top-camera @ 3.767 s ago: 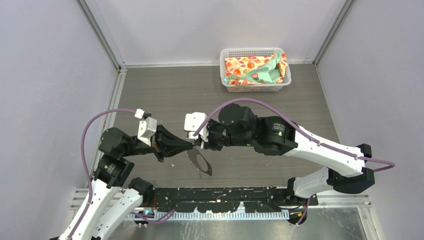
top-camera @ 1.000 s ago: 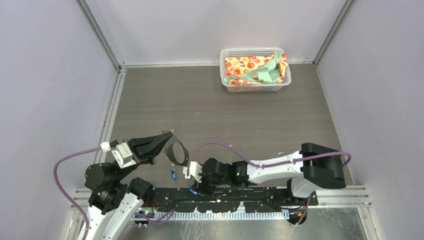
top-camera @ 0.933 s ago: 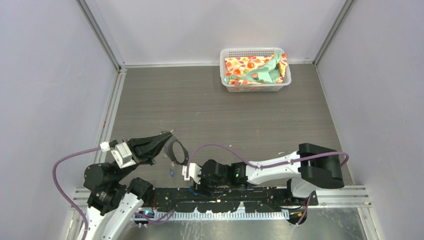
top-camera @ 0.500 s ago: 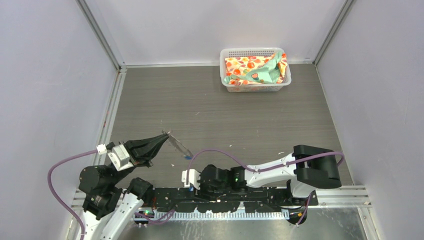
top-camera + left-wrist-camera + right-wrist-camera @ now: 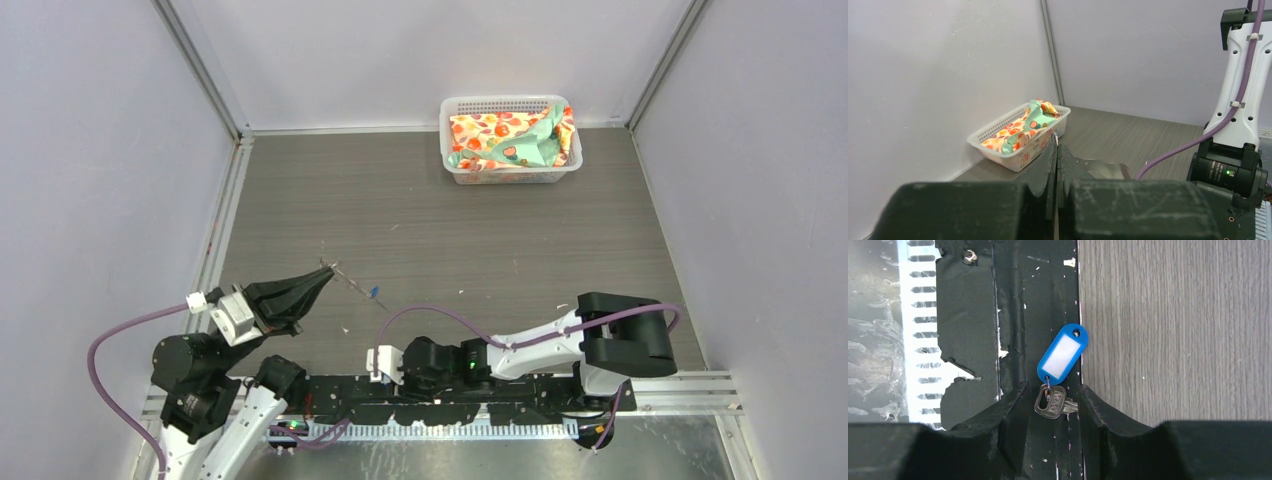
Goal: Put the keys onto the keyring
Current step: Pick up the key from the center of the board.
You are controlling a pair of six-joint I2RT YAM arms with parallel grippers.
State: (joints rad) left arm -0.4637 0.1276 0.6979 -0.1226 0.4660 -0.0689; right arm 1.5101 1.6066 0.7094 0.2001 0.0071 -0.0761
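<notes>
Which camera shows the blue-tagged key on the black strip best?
Right wrist: the key and blue tag lie clear inside the right tool. From above its arm hides it; left wrist misses it.

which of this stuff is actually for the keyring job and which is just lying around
For the job:
- keyring, pinched by the left gripper
- blue-tagged key, apparently on it
- second blue-tagged key, between the fingers of the right gripper

Lying about:
- white basket
- patterned cloth inside it
</notes>
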